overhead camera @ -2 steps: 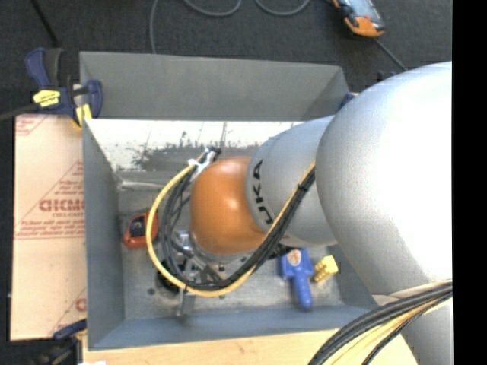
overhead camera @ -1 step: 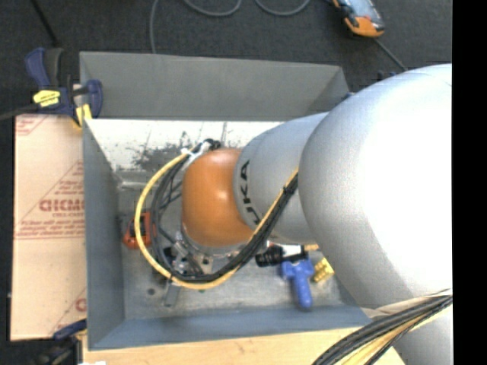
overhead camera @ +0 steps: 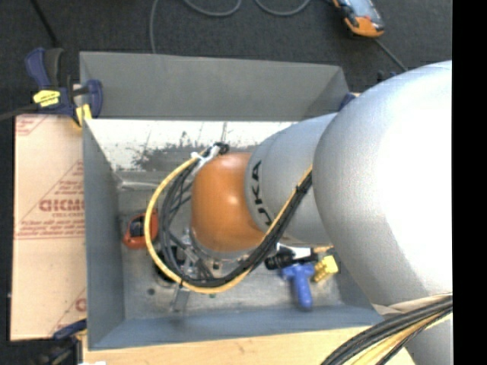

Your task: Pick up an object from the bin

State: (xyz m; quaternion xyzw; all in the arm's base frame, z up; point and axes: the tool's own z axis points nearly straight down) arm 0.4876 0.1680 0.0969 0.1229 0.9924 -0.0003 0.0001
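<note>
The claw (overhead camera: 183, 291) is down at the floor of the grey bin (overhead camera: 103, 226), near its front-left corner, under the arm's orange cover (overhead camera: 221, 204) and a loop of black and yellow cables (overhead camera: 163, 226). Whether it is released or clenched cannot be told, nor whether it grasps anything. Nearest to it, an orange-red thing (overhead camera: 137, 230) lies by the left wall, partly hidden behind the cables. A blue plastic piece (overhead camera: 299, 284) lies further right by the front wall, a small yellow bit (overhead camera: 327, 268) just beside it.
</note>
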